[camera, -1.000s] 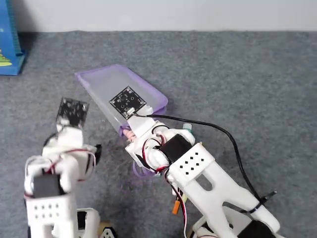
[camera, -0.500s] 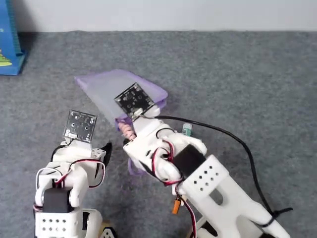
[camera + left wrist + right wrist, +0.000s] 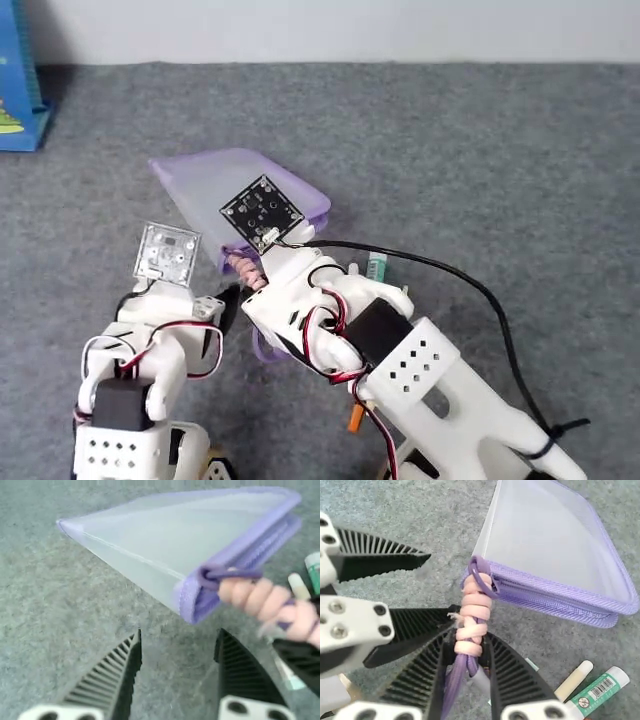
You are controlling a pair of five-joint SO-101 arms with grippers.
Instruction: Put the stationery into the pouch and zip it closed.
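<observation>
Now the open left gripper (image 3: 180,636) has neared the pouch (image 3: 175,535), likely to brace it, while the right gripper (image 3: 468,647) clamps the pink zip cord (image 3: 472,607).

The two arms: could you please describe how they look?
The left arm and right arm are white plastic with black motor blocks, grids of small holes and looped red wires. Each wrist carries a square circuit board; a black cable leaves the right one. The fingers are black and ribbed.

one pouch (image 3: 215,180), one glue stick (image 3: 599,690), one pale stick (image 3: 574,681), one clear stick with a teal end (at least three sticks total)
</observation>
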